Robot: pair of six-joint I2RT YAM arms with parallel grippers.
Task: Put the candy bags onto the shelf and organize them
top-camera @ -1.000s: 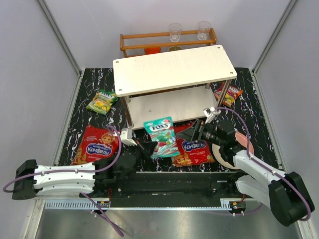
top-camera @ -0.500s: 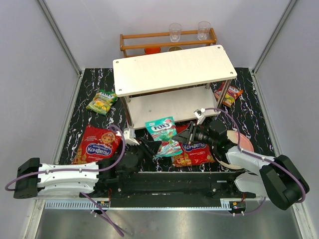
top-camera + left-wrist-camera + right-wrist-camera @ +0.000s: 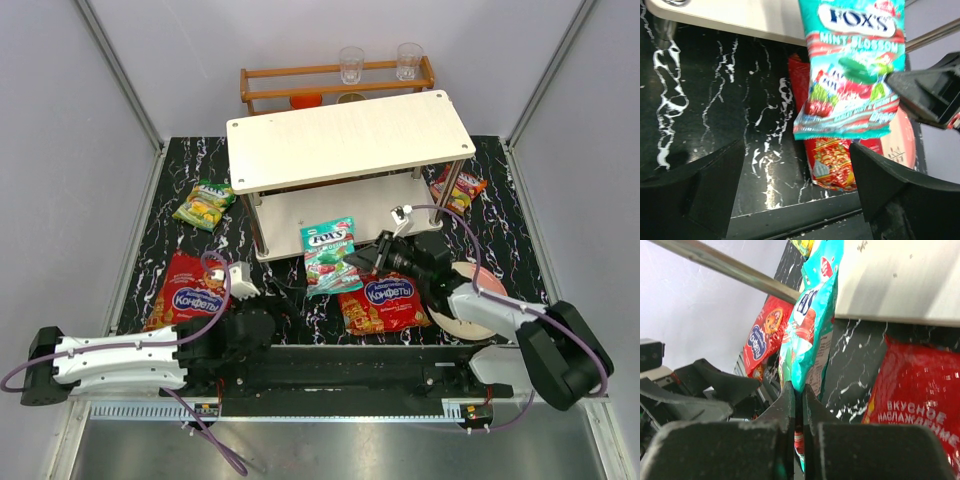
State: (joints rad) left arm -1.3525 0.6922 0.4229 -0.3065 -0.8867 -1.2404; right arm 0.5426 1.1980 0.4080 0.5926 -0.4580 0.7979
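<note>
The teal candy bag (image 3: 329, 256) hangs just in front of the white shelf (image 3: 350, 140), level with its lower board. My right gripper (image 3: 357, 263) is shut on the bag's right edge; the right wrist view shows the fingers (image 3: 788, 399) pinching the teal bag (image 3: 812, 325). My left gripper (image 3: 243, 281) stands open and apart from it, lower left; its wrist view has the teal bag (image 3: 850, 70) hanging beyond the empty jaws. One large red bag (image 3: 193, 291) lies at the left and another (image 3: 386, 300) under the right arm. A green-yellow bag (image 3: 205, 203) and a red-orange bag (image 3: 457, 188) lie beside the shelf.
A pink-and-cream plate (image 3: 484, 301) sits under the right arm. A brown wooden rack (image 3: 335, 82) with two glasses stands behind the shelf. Metal shelf posts (image 3: 256, 226) stand close to the hanging bag. Grey walls close in the mat on both sides.
My left gripper opened, let go of the teal bag and drew back to the left. My right gripper shut on the bag and moved it up toward the shelf.
</note>
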